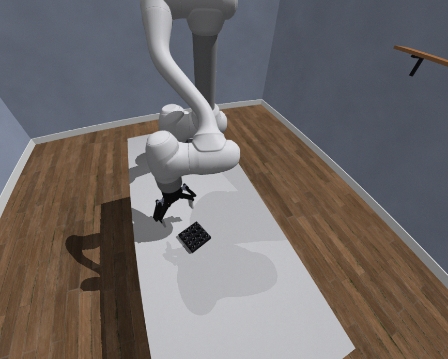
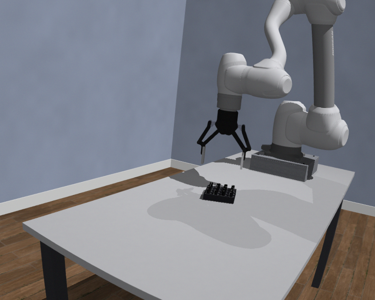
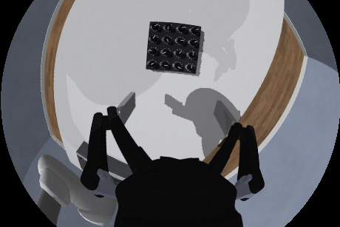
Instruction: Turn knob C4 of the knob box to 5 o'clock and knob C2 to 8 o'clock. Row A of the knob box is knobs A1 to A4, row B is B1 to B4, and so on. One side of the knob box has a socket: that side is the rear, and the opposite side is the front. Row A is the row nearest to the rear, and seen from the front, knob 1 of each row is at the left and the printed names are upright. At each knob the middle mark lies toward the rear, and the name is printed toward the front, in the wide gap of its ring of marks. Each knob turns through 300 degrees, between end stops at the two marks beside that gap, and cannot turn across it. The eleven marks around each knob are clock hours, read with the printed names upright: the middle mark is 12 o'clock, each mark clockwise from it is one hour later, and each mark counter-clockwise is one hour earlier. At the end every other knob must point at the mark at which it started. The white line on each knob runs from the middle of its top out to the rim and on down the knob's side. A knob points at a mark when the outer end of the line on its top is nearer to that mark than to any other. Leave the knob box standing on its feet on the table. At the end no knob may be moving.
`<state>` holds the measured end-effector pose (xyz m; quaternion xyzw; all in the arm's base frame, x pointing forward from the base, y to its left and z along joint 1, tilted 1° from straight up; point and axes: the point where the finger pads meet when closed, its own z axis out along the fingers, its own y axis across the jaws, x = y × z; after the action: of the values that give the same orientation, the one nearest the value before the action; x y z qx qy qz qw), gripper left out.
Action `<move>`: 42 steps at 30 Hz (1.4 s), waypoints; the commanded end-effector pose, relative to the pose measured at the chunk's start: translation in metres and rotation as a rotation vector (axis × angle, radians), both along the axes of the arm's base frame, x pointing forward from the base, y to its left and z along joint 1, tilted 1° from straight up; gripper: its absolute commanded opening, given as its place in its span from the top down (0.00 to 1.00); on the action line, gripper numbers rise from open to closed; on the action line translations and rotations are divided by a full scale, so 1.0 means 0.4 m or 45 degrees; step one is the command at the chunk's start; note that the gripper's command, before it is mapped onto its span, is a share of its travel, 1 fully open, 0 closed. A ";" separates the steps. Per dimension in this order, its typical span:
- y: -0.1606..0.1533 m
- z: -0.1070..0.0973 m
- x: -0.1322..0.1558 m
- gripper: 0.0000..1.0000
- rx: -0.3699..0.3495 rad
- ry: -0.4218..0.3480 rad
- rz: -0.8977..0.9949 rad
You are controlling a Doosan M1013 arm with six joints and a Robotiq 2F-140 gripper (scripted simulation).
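The black knob box [image 1: 194, 236] [image 2: 218, 198] [image 3: 173, 46] stands flat on the table, with four rows of four dark knobs on top. White lines and rings of marks show in the wrist view, but printed names are too small to read. I cannot make out the socket, so I cannot tell which knobs are C4 and C2 or where they point. My gripper [image 1: 178, 215] [image 2: 222, 165] [image 3: 176, 103] is open and empty, fingers wide apart and pointing down. It hangs well above the table, off to the robot-base side of the box, touching nothing.
The white table [image 1: 235, 328] [image 2: 116, 245] [image 3: 89, 45] carries the box and large arm shadows. The robot's grey base block [image 2: 278, 166] stands at its far end. A wooden shelf [image 1: 429, 57] is on the wall at the right in the top view.
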<state>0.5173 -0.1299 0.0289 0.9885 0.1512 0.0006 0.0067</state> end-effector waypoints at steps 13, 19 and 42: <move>0.020 0.009 0.042 0.00 0.002 0.007 0.686; 0.029 0.012 0.058 0.00 0.000 0.010 0.948; 0.062 0.024 0.116 0.00 -0.004 0.021 1.923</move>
<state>0.5599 -0.1074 0.0375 0.6665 0.7454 -0.0072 0.0085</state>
